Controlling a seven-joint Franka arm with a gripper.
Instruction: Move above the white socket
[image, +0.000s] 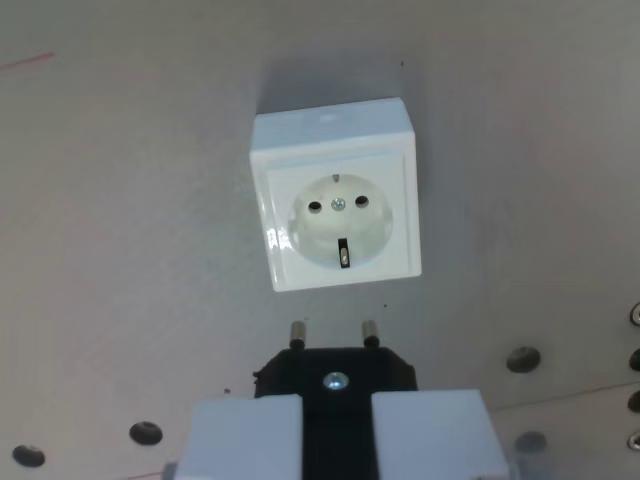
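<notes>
The gripper (337, 435) clamps a black two-pin plastic plug (335, 378) between its white fingers (245, 435). The square white plastic socket (337, 195) lies ahead on the pale surface (120, 200). Advance until both pins sit directly over its two holes, keeping the plug level.

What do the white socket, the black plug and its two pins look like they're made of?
White socket: likely glossy moulded plastic, judging by the bright glints on its left edge. Black plug: looks like matte dark plastic, with no shine, and a silvery screw at its centre. The two pins: probably bare metal, being grey and slightly reflective.
</notes>
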